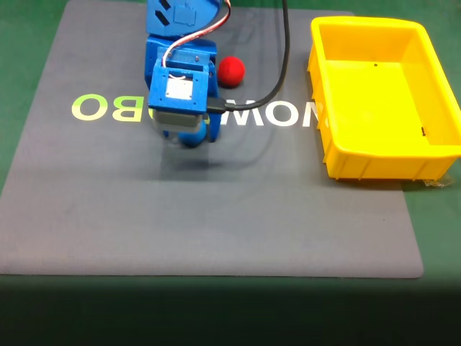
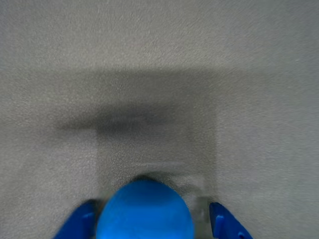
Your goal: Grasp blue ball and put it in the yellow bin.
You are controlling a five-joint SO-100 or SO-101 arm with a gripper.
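The blue ball (image 2: 143, 210) sits between the two blue fingers of the gripper (image 2: 149, 219) in the wrist view, at the bottom edge, with grey mat and a blurred shadow beyond it; whether the fingers press it or only flank it I cannot tell, since a gap shows on the right side. It looks matte, small and light, probably a little soft, so it should take a squeeze across its widest part without harm, though a round thing can roll out if caught off-centre. In the fixed view the gripper (image 1: 189, 137) hangs over the grey mat (image 1: 216, 216) on the green counter (image 1: 29, 86), the ball's lower curve showing beneath it. The red ball (image 1: 231, 71) lies near, behind the arm. The yellow bin (image 1: 338, 155) stands well apart at the right; a black cable (image 1: 277, 79) trails between, and the bin's rim must be cleared
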